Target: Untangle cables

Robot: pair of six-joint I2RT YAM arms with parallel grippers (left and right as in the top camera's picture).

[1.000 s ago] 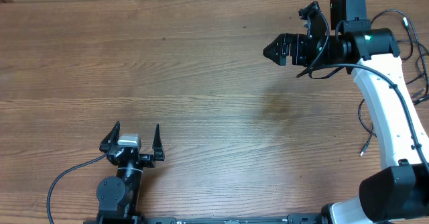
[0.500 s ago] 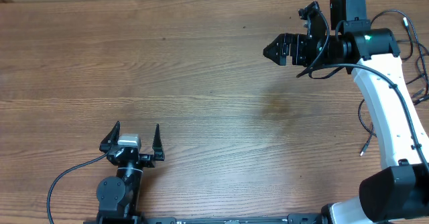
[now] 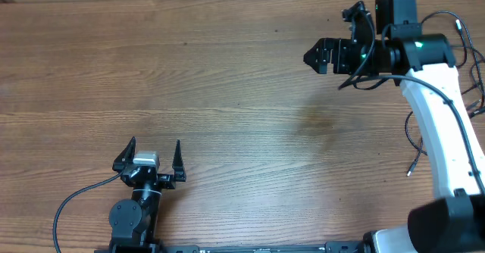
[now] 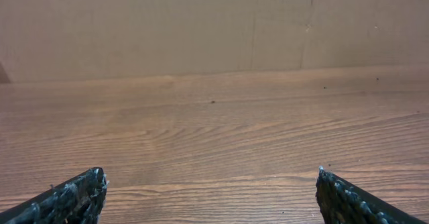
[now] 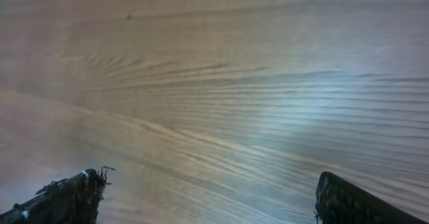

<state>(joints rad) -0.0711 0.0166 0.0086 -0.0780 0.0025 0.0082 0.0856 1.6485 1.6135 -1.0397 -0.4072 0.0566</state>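
Thin black cables (image 3: 410,135) lie at the table's right edge, partly hidden behind my white right arm. One small pale plug tip (image 3: 408,173) rests on the wood and another (image 3: 458,23) shows near the top right. My right gripper (image 3: 309,57) hovers at the upper right, pointing left, well left of the cables. In the right wrist view its jaws (image 5: 208,187) stand open with only bare wood between them. My left gripper (image 3: 151,151) sits near the front left, open and empty. The left wrist view (image 4: 211,187) shows only wood between its fingertips. No cable appears in either wrist view.
The wooden table (image 3: 227,94) spans the overhead view. A thicker black arm wire (image 3: 72,200) loops beside the left arm's base at the front left. The right arm's white link (image 3: 443,132) runs along the right side.
My right gripper has drawn back a little to the right. The left arm has not moved.
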